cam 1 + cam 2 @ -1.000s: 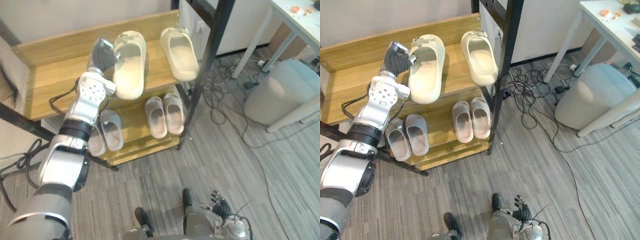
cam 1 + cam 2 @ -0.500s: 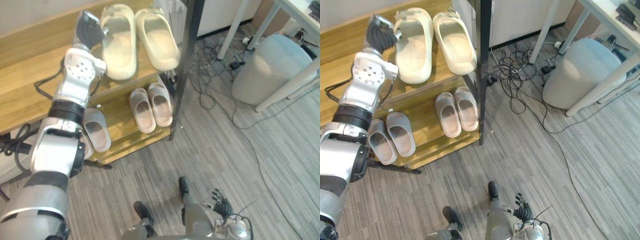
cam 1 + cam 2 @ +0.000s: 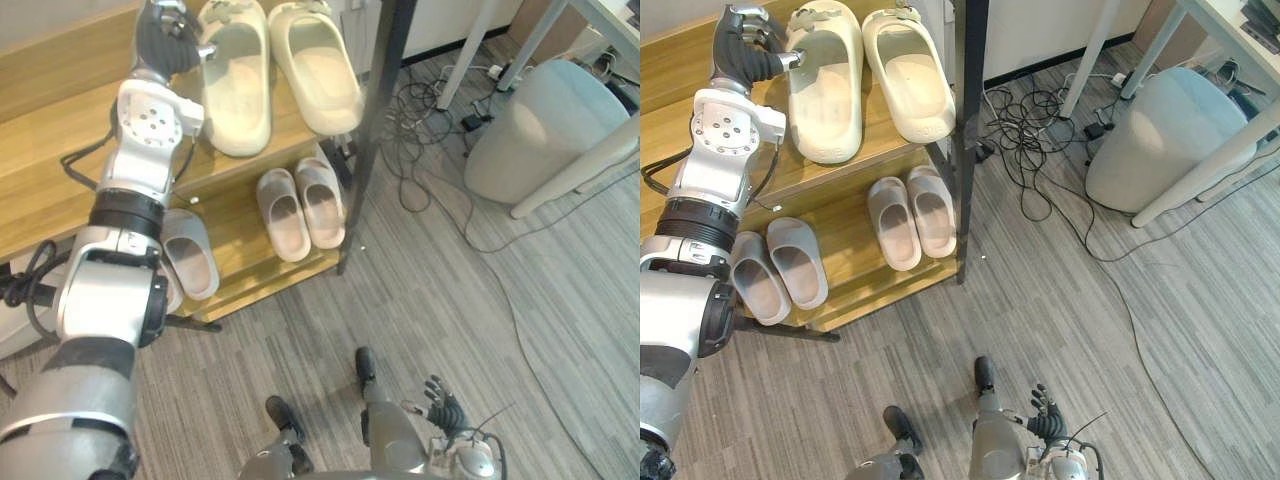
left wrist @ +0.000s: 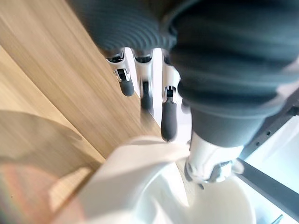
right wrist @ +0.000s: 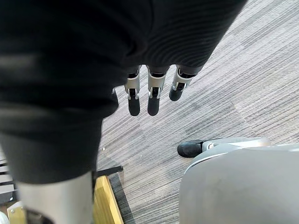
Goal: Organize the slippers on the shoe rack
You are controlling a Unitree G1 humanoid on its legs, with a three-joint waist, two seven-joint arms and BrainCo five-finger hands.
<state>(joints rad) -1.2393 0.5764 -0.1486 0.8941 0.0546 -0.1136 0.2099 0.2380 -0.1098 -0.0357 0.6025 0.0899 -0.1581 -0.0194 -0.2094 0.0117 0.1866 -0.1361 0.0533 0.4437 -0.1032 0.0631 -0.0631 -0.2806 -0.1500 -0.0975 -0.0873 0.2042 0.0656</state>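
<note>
Start at your left hand (image 3: 165,38), up on the top shelf of the shoe rack (image 3: 60,150). Its fingers are loosely extended, not clamped. One fingertip (image 4: 168,122) meets the rim of the left cream slipper (image 3: 235,85) at its far end. You are nudging that slipper, not gripping it.

A second ago this slipper lay askew, with a clear gap between it and its mate. Now it lies just beside the right cream slipper (image 3: 315,65), on the same side of it as your hand, and the two are nearly parallel. The whole view has also shifted, so your head camera has moved. Judge the change by the gap between the two slippers, not by where they sit in the picture.

The top pair now reads as a matched pair. Below your forearm on the lower shelf, the grey pair (image 3: 190,255) sits side by side. The pink pair (image 3: 298,200) next to it does the same. The rack looks close to done. What probably remains is lifting your fingers clear without dragging the slipper back out of line.

Your right hand (image 3: 441,408) hangs low, well apart from the rack. Its fingers are straight and relaxed over the floor and hold nothing.
</note>
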